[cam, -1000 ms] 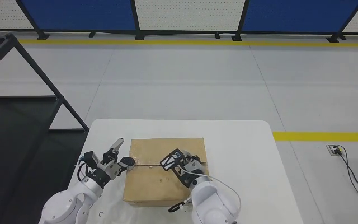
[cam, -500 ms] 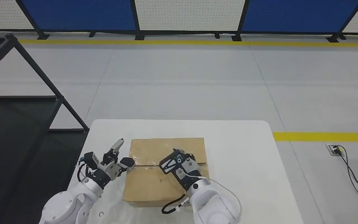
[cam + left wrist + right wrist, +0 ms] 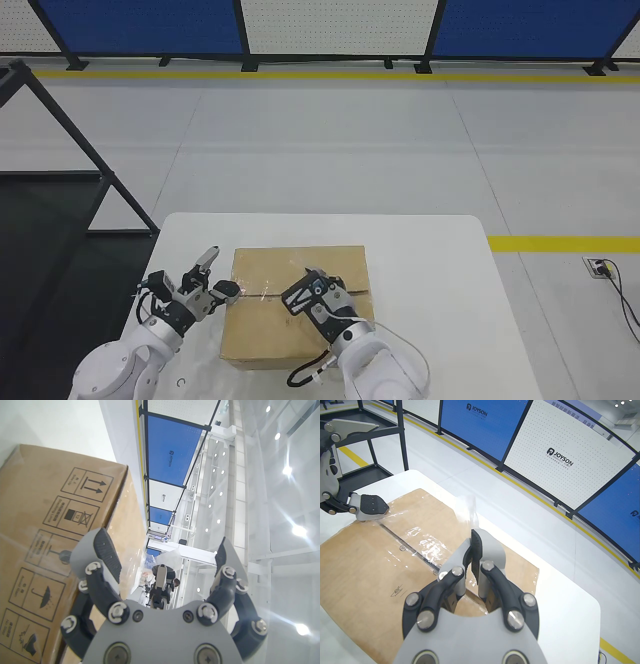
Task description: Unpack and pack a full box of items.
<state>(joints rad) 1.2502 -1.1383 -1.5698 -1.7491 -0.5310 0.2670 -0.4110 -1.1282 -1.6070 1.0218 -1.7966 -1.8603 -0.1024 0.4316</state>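
So the cardboard box sits in the middle of the white tabletop. It's closed, with clear tape running along the top seam. I'd say we're right at the start of the unpack part, at the tape-peeling step.

The right pincer is over the top of the box, near the seam. It's pinched shut on a loose strip of that tape, which sticks up above the fingertips. The left pincer is at the box's side edge and spread wide open with nothing in it. One pad looks to be resting on the top edge right where the tape wraps over, probably to hold the box down.

My guess is the next move needs a steady pull along the seam toward the left arm's side. It should stay low enough that the tape comes off without dragging the whole box, with the left pad pressing down.

Stuff I can't make out:
- What's inside the box.
- Whether the flaps are free anywhere. There's a dark gap right under the right pincer, but it's hard to read.
- Where the stuck tape ends, since it's see-through and mostly just glare.
- The near side of the box, because from above the arms cover it.
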